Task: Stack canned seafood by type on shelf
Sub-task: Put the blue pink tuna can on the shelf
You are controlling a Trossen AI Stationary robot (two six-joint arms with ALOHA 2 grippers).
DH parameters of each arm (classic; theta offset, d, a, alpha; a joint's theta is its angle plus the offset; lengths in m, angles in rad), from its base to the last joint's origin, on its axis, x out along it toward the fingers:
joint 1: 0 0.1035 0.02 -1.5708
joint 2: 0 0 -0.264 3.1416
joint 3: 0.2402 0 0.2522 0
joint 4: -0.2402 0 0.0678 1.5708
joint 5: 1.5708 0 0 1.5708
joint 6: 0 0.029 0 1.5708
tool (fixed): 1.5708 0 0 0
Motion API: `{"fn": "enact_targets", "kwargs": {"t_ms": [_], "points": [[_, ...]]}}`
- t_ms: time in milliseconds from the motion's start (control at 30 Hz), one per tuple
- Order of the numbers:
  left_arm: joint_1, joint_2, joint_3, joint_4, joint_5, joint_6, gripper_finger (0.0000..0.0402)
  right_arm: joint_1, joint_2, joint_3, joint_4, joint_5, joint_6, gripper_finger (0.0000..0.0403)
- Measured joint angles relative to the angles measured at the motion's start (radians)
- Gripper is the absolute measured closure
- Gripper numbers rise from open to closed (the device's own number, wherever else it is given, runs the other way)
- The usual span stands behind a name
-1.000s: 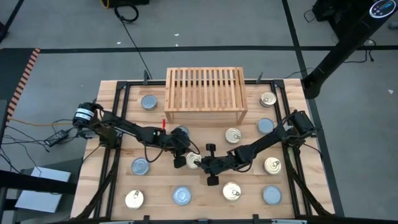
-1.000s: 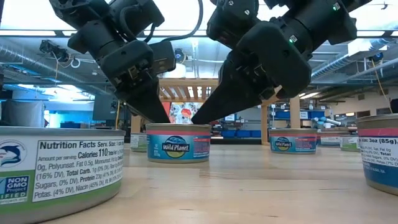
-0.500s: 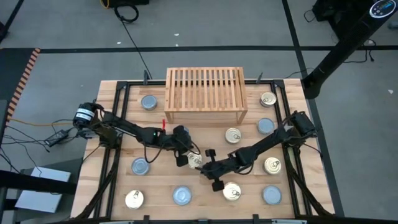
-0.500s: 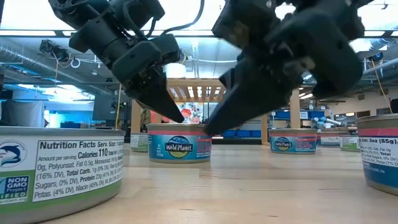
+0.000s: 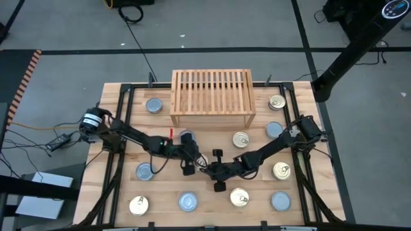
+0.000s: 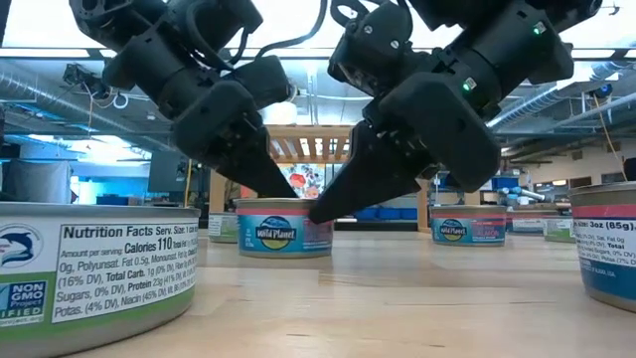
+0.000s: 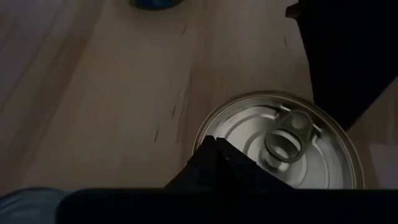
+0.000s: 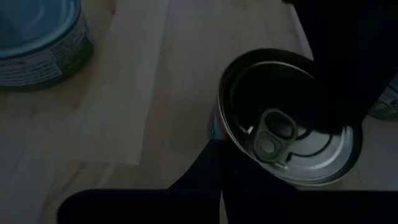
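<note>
A short round tin with a pull tab stands upright on the plank table, a little in front of the wooden shelf. My left gripper, shut, slants down onto it from the table's left. My right gripper, also shut, slants down at it from the right. The two tips meet over the tin and hide most of it in the high view. Several more tins with pale gold or blue-grey tops stand spread over the table. My left gripper has its shut tips at the tin's top rim, slanting down from the table's left. The tin stands flat on the table. My right gripper sets its shut tips against the tin's side wall just under the rim, slanting down from the table's right.
Nearest tins: a blue-grey one just behind my left gripper, a gold one at the right, a gold one and a blue-grey one toward the near edge. A large tin fills the low view's left foreground.
My left gripper has moved a little toward the table's right and down onto the tin, rolling as it went. My right gripper swayed briefly and is back at the tin's right side. The tin has shifted slightly toward the shelf and turned a little.
</note>
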State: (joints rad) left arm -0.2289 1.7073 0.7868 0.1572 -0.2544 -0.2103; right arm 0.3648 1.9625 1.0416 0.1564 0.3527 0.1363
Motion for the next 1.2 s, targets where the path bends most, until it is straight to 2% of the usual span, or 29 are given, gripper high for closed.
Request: {"fn": "enact_targets", "kwargs": {"t_ms": [233, 400, 600, 700, 1200], "points": [[-0.007, -0.004, -0.002, 0.011, -0.001, 0.001, 0.0398, 0.001, 0.000, 0.000, 0.009, 0.010, 0.002, 0.0393], [-0.009, -0.077, -0.008, -0.038, 0.007, -0.013, 0.0399, 0.006, -0.006, 0.000, 0.019, 0.032, 0.002, 0.0393], [-0.007, -0.141, -0.007, -0.123, -0.034, -0.056, 0.0399, 0.020, -0.044, 0.002, 0.065, 0.037, 0.001, 0.0393], [-0.008, -0.143, -0.006, -0.150, -0.059, -0.065, 0.0399, 0.017, -0.046, 0.002, 0.090, 0.084, 0.012, 0.0393], [-0.007, -0.144, -0.006, -0.221, -0.083, -0.093, 0.0398, -0.043, -0.035, 0.002, -0.088, 0.060, 0.082, 0.0393]]}}
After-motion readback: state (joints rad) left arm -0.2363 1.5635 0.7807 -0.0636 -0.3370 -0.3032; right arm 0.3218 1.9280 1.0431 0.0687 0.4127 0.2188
